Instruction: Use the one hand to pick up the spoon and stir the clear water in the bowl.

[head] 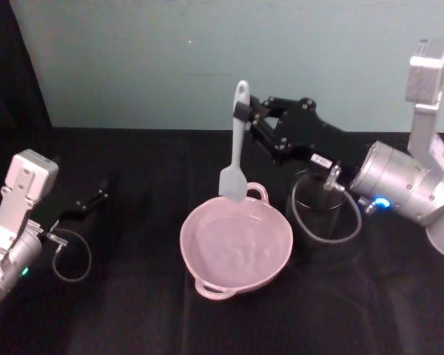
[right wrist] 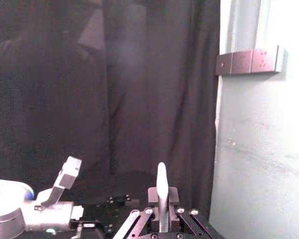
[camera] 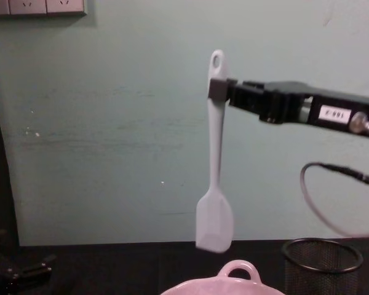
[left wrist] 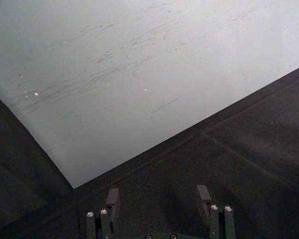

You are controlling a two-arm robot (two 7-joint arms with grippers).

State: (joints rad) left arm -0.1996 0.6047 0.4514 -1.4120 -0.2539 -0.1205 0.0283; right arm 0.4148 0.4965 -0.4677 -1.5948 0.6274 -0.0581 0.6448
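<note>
The left gripper is parked low by the left edge of the black surface. Its fingers stand well apart with nothing between them.

The pale pink bowl sits about midway between the left and right edges, one loop handle toward the near edge and the other toward the far edge. Faint glints inside look like the clear water, and it seems undisturbed. Just beside the bowl, toward the right edge, stands a black mesh cup.

Past the bowl, the right gripper reaches in from the right, high above the surface. Its fingers are closed on the white spoon, pinching the slim handle just below the oval hole at its tip. The spoon hangs nearly upright with the flat blade down, over the bowl's far rim and loop handle. The chest view shows the blade clear of that handle, not touching it. Behind stands a pale green wall.

So the pick-up looks done and the spoon has been carried to the bowl. What is left is to bring the spoon over to the black mesh cup and put it in
</note>
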